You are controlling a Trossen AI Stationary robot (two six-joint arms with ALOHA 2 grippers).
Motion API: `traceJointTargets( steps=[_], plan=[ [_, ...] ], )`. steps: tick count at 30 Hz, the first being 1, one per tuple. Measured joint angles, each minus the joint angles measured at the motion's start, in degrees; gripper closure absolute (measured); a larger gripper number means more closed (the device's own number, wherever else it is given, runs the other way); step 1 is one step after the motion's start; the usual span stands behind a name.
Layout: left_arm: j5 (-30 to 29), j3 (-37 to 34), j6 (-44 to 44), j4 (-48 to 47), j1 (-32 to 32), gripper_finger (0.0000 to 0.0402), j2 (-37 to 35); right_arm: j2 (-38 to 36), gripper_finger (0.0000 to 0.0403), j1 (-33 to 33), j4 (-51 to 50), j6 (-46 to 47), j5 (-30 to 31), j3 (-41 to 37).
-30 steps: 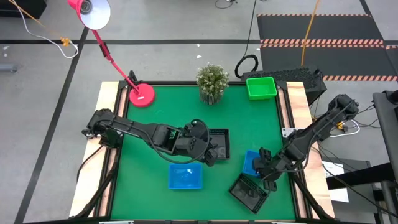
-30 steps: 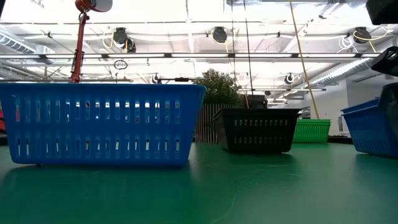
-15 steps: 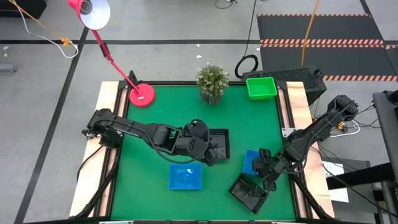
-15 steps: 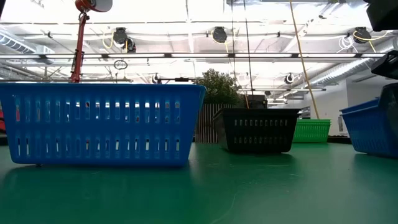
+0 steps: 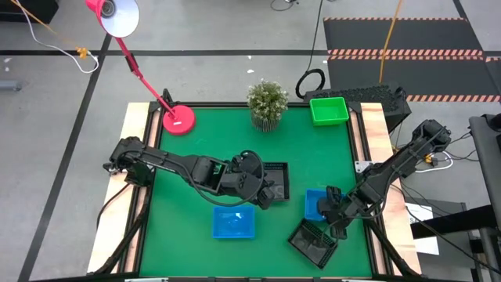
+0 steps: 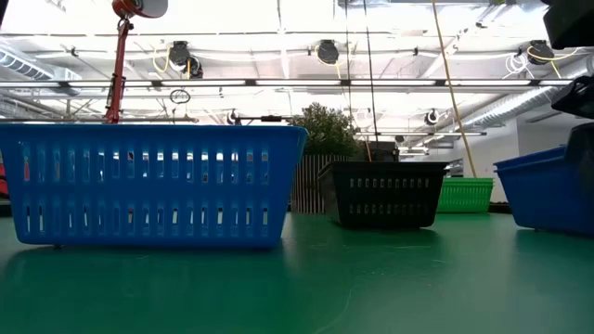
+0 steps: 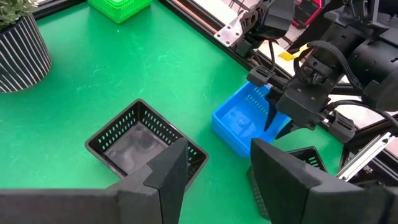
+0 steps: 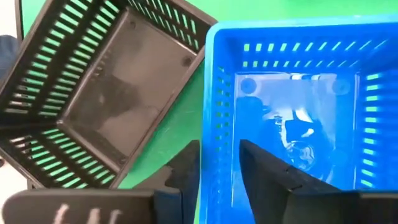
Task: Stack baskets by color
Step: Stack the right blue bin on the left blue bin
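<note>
Overhead, green table, grey floor

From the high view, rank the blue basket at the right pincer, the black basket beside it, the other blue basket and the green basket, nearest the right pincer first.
1. Blue basket, at the right pincer.
2. Black basket, near edge.
3. Other blue basket, toward the left.
4. Green basket, far right corner.
</note>
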Motion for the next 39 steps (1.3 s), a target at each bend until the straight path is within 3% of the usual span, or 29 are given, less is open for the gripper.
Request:
traceJointTargets(
  steps=[4, 13, 39],
  plan=[
    [0.01, 0.00, 0.01, -0.01, 0.00, 0.0225, 0.00, 0.00, 0.0308, 0.00, -0.24, -1.38, -0.17, 0.00],
    [0.00, 0.00, 0.23, -0.02, 0.00, 0.0225, 0.00, 0.00, 0.0395, 0.02, -0.66, -1.64, -0.40, 0.02],
    [0.00, 0.00, 0.38, 0.02, 0.00, 0.0225, 0.00, -6.47, 0.0402, -0.66, 3.71, 6.34, 1.66, 0.02]
  ],
)
